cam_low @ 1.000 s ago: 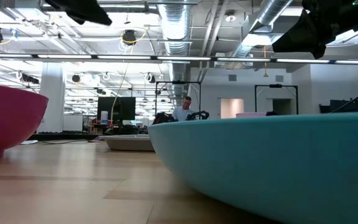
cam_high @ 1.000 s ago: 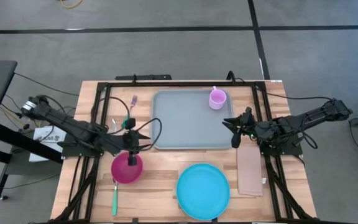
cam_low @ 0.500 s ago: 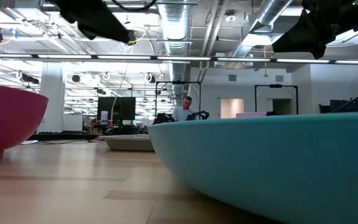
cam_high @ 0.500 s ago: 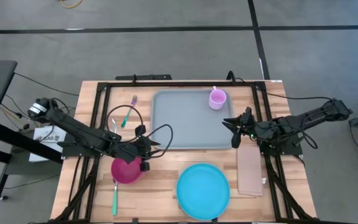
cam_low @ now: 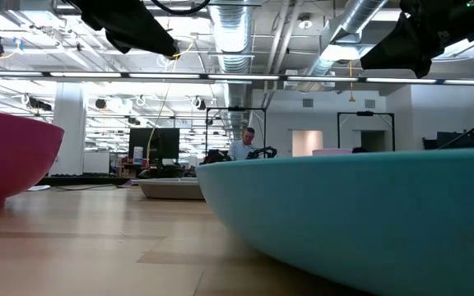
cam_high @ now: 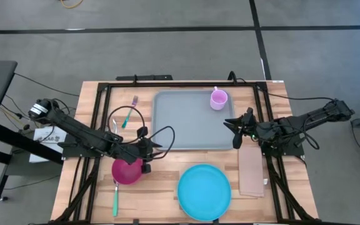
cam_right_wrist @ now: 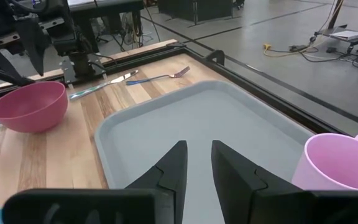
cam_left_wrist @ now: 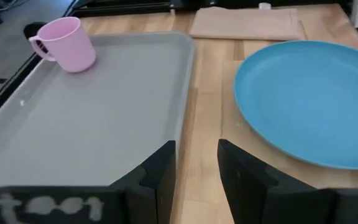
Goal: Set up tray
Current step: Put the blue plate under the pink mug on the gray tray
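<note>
The tray (cam_high: 192, 122) lies flat on the far half of the wooden table (cam_high: 161, 181), between the two arms, with a pink mug (cam_high: 218, 99) standing upright in its far right corner. The left gripper (cam_high: 150, 149) hangs just off the tray's near left corner, above the table and right beside a magenta bowl (cam_high: 127, 170); in its wrist view the two dark fingers (cam_left_wrist: 157, 177) stand a narrow gap apart with nothing between them — bare wood shows through the gap, with the tray's rim just beside one finger. The right gripper (cam_high: 235, 131) waits at the tray's right edge, pointing in over the rim; its fingers (cam_right_wrist: 169, 171) too are parted only slightly and hold nothing, the grey tray floor showing between them. A round blue plate (cam_high: 204, 191) sits on the table near the front edge, apart from the tray, and a tan napkin (cam_high: 252, 170) lies flat to the plate's right. Left of the tray lie what look like a fork (cam_high: 133, 102) and another utensil with a green handle (cam_high: 125, 119), though they are too small to tell for sure — and a green-handled piece (cam_high: 115, 201) lies near the bowl's front.
</note>
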Controlling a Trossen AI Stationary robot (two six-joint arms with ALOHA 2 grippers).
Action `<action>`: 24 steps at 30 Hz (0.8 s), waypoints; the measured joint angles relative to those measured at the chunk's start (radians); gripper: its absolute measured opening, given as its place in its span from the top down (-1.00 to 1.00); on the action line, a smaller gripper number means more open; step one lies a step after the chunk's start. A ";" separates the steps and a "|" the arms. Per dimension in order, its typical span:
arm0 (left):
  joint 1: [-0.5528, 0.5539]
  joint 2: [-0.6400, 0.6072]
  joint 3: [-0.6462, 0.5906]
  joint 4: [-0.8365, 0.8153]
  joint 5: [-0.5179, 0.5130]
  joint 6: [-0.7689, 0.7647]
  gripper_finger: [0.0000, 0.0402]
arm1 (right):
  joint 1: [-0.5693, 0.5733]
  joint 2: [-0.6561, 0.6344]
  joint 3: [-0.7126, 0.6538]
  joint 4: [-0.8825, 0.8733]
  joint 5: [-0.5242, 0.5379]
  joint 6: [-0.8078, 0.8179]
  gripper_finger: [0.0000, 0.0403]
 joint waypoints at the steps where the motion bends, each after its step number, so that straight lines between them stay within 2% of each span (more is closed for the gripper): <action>1: 0.000 0.000 0.000 -0.001 0.004 0.000 0.45 | 0.000 0.000 0.000 0.000 0.000 0.000 0.67; 24: 0.000 0.000 0.000 0.003 -0.029 0.110 0.45 | 0.000 0.000 0.000 0.000 0.000 0.000 0.67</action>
